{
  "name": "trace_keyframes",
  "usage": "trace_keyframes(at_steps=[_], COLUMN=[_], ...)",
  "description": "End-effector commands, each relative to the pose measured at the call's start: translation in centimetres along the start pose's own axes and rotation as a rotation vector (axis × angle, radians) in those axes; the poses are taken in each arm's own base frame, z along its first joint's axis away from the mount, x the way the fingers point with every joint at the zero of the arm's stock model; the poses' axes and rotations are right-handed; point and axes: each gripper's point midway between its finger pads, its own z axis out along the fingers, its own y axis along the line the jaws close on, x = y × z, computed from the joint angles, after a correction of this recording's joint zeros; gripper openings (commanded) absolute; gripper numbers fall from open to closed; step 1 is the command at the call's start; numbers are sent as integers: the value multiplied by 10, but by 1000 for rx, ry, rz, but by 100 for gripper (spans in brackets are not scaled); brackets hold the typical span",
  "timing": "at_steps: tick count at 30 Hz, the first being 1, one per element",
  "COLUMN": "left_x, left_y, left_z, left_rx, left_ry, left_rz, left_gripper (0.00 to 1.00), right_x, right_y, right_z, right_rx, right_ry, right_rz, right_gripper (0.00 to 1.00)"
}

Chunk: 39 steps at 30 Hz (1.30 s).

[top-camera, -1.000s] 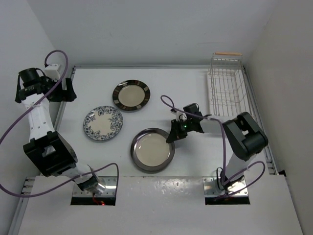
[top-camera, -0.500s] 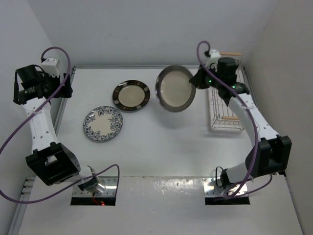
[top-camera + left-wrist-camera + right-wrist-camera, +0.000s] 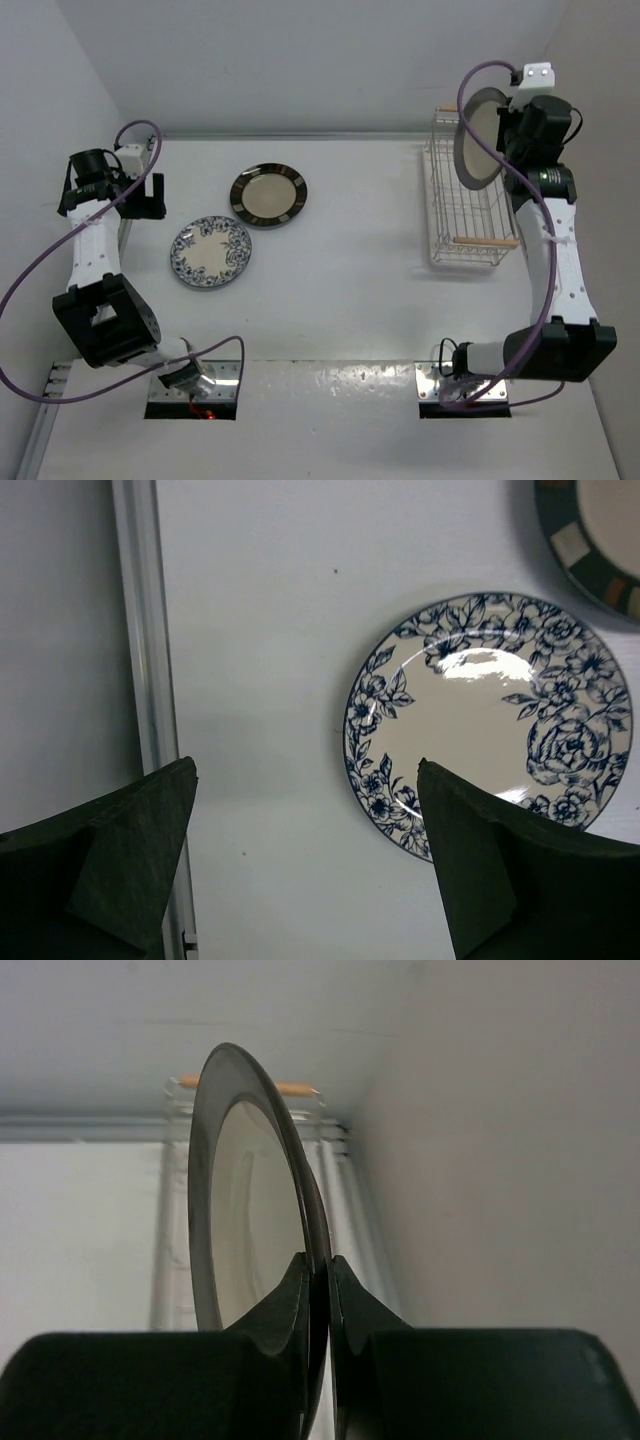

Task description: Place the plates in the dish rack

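Grey-rimmed plate [image 3: 478, 135], seemingly over dish rack [image 3: 465, 215]; wrist view shows right hand [image 3: 318, 1260] pinching.

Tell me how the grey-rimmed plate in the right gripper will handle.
Probably stiff and fragile: the grey-rimmed plate looks like glazed ceramic. Its glossy rim may be slippery, and the right gripper pinches only the edge, so it could pivot. Held on edge above the dish rack, it may roll if released unsupported.

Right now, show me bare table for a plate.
Widest: the middle, between the dark plate and the rack. Also the near strip between the floral plate and the arm bases. Crowded: above the rack, where the right gripper holds the grey plate.
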Motion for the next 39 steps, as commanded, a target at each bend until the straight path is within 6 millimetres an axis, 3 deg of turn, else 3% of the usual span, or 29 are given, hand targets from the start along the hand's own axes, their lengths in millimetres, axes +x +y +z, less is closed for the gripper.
trace_keyframes(at_steps=[1,2,5,8,16,25,28,29,32,34,36,39], left_x=[20,24,36,39,40,62,83,87,103,116,121,137], left_y=[-7,-8,-16,-15,-20,-17,-19,-19,-23,-27,-33,-38], left_z=[11,13,22,24,25,36,49,52,59,62,65,70], left_rx=[-6,-2,16,-4,14,9,25,30,86,134,190,246], left_ry=[71,81,123,142,146,221,299,313,349,378,383,427], left_rz=[1,-2,4,14,27,58,46,44,26,26,18,-18], left_gripper=[96,97,99,99,99,100,100,100,100,100,100,100], right_x=[-32,-29,14,42,79,112,119,117,134,132,136,135], right_y=[-49,-51,-51,-49,-44,-31,-27,-29,-28,-30,-27,-22], right_z=[-31,-31,-25,-15,0,13,14,14,13,13,14,15], right_rx=[230,243,247,238,210,154,143,155,145,147,134,112], right_ry=[-149,-148,-78,-19,51,106,119,115,173,174,181,184], right_rz=[-219,-238,-285,-296,-273,-306,-286,-263,-234,-223,-216,-195], right_gripper=[0,0,0,0,0,0,8,21,27,32,46,56])
